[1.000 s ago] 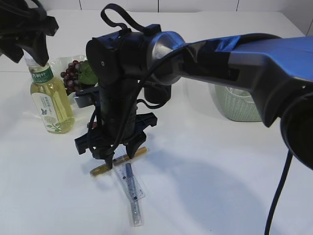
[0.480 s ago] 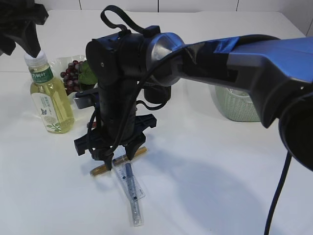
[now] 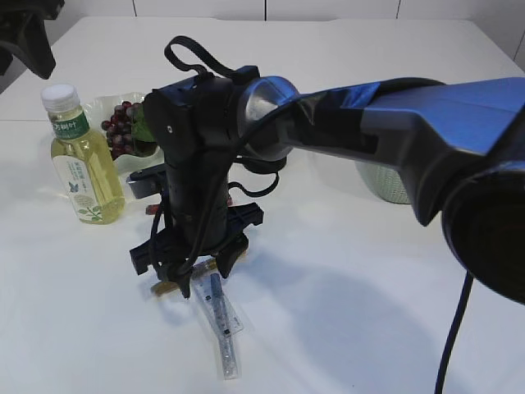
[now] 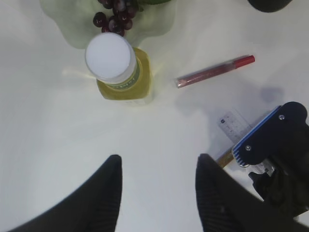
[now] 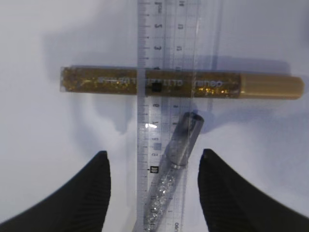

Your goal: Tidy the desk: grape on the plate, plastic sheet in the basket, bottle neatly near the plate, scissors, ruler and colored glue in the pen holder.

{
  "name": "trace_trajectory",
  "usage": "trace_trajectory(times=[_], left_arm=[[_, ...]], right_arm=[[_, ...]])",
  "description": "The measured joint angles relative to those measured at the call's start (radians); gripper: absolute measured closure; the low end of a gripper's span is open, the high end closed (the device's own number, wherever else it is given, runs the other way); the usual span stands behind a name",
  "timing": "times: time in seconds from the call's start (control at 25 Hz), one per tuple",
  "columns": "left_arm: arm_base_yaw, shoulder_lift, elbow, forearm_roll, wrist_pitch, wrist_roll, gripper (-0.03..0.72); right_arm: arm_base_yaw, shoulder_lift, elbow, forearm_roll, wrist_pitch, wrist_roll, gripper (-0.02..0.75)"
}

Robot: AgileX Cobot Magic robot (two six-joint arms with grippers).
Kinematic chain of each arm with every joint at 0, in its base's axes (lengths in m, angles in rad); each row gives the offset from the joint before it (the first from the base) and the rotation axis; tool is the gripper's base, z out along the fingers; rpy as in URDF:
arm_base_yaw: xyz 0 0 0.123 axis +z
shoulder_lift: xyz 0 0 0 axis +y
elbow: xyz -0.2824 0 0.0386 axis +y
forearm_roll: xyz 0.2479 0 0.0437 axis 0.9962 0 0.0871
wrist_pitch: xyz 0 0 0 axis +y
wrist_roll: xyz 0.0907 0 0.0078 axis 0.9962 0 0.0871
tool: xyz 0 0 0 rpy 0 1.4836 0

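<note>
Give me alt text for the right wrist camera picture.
A clear ruler lies lengthwise over a gold glitter glue tube set crosswise on a white table. A silver glitter glue tube lies under the ruler, between the open right pincer fingers.

The plain white tabletop [image 3: 353, 279] spans the scene; at its far edge stands a white tiled wall [image 3: 328, 8] with thin seams.
</note>
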Motion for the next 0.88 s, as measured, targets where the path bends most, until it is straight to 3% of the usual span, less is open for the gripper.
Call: trace_trajectory(times=[0.88], left_arm=[[0.000,-0.008,0.000,0.006,0.000,0.006,0.327]], right_arm=[[0.000,0.033,-0.006,-0.033,-0.004,0.003,0.278]])
